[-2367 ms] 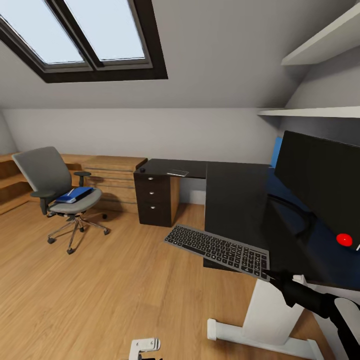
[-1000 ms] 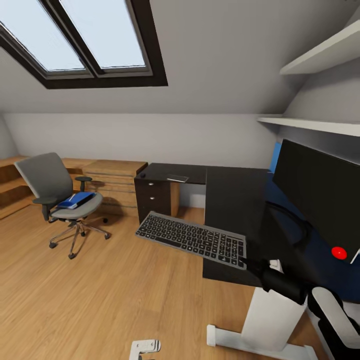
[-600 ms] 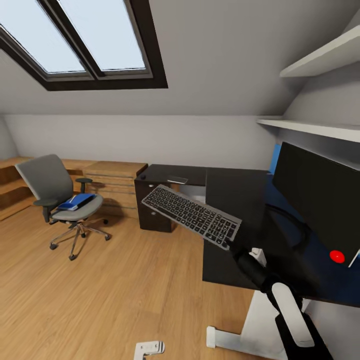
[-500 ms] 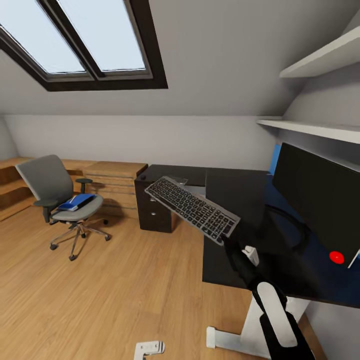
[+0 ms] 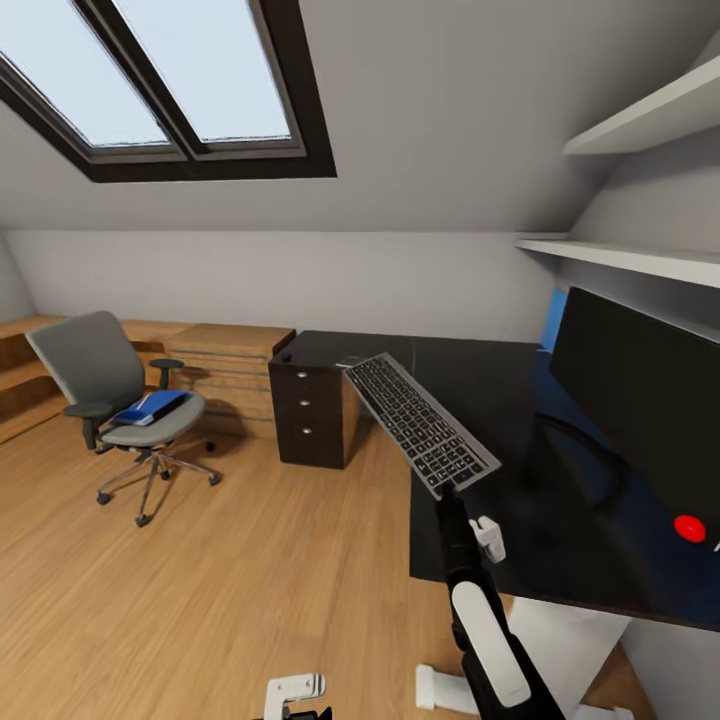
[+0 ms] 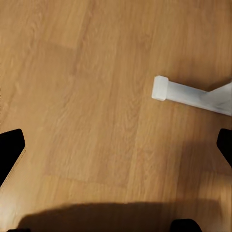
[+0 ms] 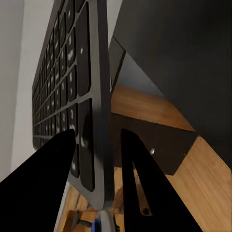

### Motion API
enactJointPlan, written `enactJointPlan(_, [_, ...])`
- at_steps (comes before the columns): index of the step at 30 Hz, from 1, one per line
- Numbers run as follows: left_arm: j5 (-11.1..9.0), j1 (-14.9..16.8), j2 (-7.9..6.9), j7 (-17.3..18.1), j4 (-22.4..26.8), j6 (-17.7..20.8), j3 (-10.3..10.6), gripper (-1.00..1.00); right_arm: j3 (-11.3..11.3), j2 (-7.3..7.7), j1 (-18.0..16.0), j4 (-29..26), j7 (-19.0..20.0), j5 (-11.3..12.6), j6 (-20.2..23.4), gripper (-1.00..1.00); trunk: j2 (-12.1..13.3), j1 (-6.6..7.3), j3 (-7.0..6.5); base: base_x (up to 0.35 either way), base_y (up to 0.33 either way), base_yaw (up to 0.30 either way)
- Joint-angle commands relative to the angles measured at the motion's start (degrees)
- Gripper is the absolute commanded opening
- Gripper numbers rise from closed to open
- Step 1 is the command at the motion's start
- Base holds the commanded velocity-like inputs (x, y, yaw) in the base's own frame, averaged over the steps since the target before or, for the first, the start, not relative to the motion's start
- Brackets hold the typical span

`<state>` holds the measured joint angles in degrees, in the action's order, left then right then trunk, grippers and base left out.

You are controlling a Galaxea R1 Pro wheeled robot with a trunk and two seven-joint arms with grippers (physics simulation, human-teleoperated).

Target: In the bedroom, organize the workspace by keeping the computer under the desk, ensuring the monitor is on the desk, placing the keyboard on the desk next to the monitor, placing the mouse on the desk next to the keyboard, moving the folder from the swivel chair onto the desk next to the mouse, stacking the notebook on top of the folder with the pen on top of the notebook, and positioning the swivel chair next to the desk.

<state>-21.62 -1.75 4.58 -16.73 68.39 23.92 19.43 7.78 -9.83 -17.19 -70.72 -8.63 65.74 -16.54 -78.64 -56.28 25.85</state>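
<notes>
Above the near edge of the desk [image 5: 480, 400], the right gripper [image 5: 450, 495] is clamping one short end of the keyboard [image 5: 418, 420], its two fingers [image 7: 48, 169] pinched on either face of the thin slab. The keyboard is tilting up and away from the gripper toward 11 o'clock, lifted clear of the black top. The left gripper [image 6: 116, 193] is hanging low over the wooden floor [image 6: 87, 87], its dark fingertips spread wide apart at the edges of its wrist view and gripping nothing; the white foot of the desk leg [image 6: 183, 92] is lying at 1 o'clock from it.

The room is an attic bedroom with a skylight [image 5: 150, 80] in the sloped ceiling and white shelves [image 5: 640, 260] on the right wall. The monitor [image 5: 640, 400] is standing on the desk at 3 o'clock from the keyboard, a red dot at its lower corner. The swivel chair [image 5: 110, 400] is sitting well apart from the desk at 9 o'clock, with the folder [image 5: 150, 406] lying on its seat. A light-wood drawer unit [image 5: 225, 365] is standing between chair and desk.
</notes>
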Motion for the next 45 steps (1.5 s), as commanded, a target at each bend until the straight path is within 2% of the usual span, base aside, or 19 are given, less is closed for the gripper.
enactJointPlan(1, [-0.6,0.0,-0.01,-0.5,0.1,0.1,0.1,1.00,0.0,0.04,0.0,0.0,-0.2,0.6,-0.4,-1.00,0.0,-0.03,0.05,0.154,0.060,0.000])
enactJointPlan(4, [-0.6,0.0,-0.01,-0.5,0.1,0.1,0.2,1.00,-2.6,0.12,0.0,0.1,-0.2,2.3,-1.0,-1.00,0.0,-0.03,0.05,0.071,0.027,0.000])
enactJointPlan(6, [-0.6,0.0,-0.01,-0.5,0.1,0.1,0.2,1.00,-6.0,0.14,0.0,0.1,-0.3,4.0,-1.3,-1.00,0.0,-0.03,0.05,0.024,0.009,0.000])
enactJointPlan(9, [-0.6,0.0,-0.01,-0.5,0.1,0.1,0.1,1.00,-7.5,0.18,0.0,0.1,-0.3,4.5,-1.5,-1.00,0.0,-0.03,0.05,0.009,0.004,0.000])
enactJointPlan(10, [-0.5,0.0,-0.01,-0.5,0.1,0.1,0.1,1.00,-9.1,0.26,0.0,0.1,-0.3,4.7,-1.6,-1.00,0.0,-0.03,0.05,0.002,0.001,0.000])
enactJointPlan(12, [-0.6,0.0,-0.05,-0.5,0.1,0.1,0.1,1.00,-9.9,0.31,0.0,0.1,-0.3,4.8,-1.6,-1.00,0.0,-0.03,0.05,0.001,0.000,0.000])
enactJointPlan(21, [-0.6,0.0,-0.18,-0.4,0.4,-0.5,-0.2,1.00,-10.3,0.30,0.0,0.1,-0.5,5.0,-1.5,-1.00,0.0,-0.03,0.05,0.000,0.139,-0.021])
enactJointPlan(28, [-0.7,0.0,-0.19,-0.4,0.4,-2.7,-0.2,1.00,-10.3,0.25,0.0,0.3,-1.0,5.0,-1.5,-1.00,0.0,-0.03,0.05,-0.001,0.285,-0.222])
enactJointPlan(36, [-0.7,0.0,-0.23,-0.4,0.4,-2.9,-0.3,1.00,-10.9,0.25,0.0,0.9,-1.3,4.9,-3.2,-1.00,0.0,-0.03,0.05,-0.013,0.077,-0.244])
enactJointPlan(38, [-0.7,0.0,-0.22,-0.4,0.4,-2.9,-0.4,1.00,-11.0,0.25,-0.1,1.8,-2.8,4.9,-5.3,-1.00,0.0,-0.03,0.05,-0.001,0.007,-0.212])
enactJointPlan(45, [-0.7,0.0,-0.21,-0.5,0.4,-2.9,-0.4,1.00,-11.0,0.25,-0.2,3.2,-6.1,5.0,-6.5,-1.00,0.0,-0.03,0.05,0.000,0.001,-0.120])
